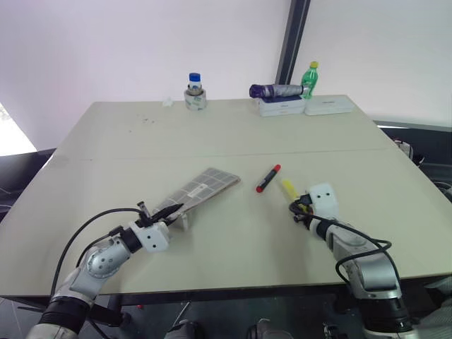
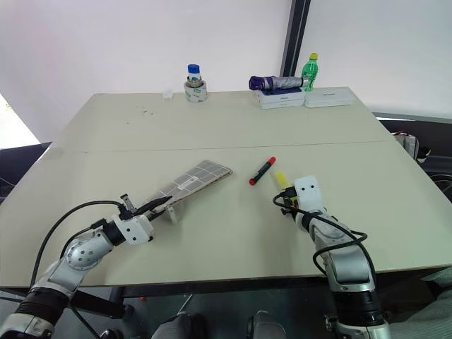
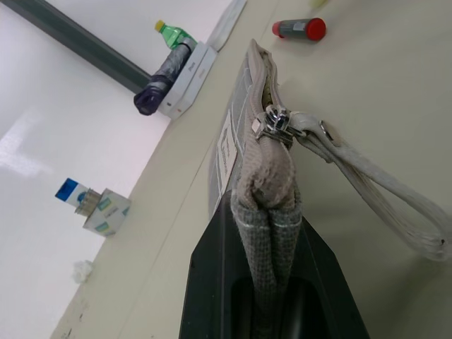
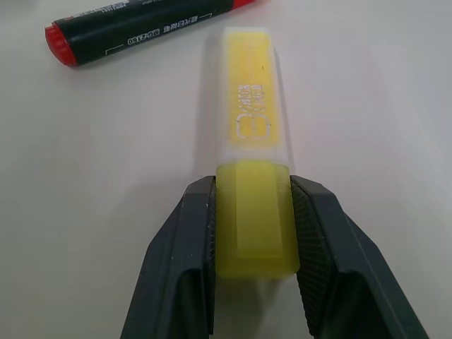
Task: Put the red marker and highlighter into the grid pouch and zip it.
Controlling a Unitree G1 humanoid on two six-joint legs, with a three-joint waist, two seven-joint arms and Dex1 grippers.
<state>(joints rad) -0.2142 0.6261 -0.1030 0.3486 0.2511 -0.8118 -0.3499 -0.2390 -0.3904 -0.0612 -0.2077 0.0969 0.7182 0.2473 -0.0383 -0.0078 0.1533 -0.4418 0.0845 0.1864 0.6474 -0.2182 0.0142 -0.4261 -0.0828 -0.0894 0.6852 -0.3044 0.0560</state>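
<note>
Highlighter (image 4: 251, 176): light, stiff, slick plastic; my right claw (image 4: 252, 233) clenches its tail end, my left claw (image 3: 272, 282) clamps the limp fabric pouch (image 3: 244, 141) corner.

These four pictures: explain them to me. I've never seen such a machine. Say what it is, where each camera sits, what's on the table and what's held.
It is a two-armed robot; each arm ends in a two-fingered claw. Two pictures look down from its head, and the other two look along each wrist.

The left claw is shut on an end of the grid pouch, by its zipper.

The right claw is shut on the yellow highlighter, which lies on the table beside the red marker.

At the far edge stand a small jar, a green bottle and a purple folded umbrella on white boxes.
</note>
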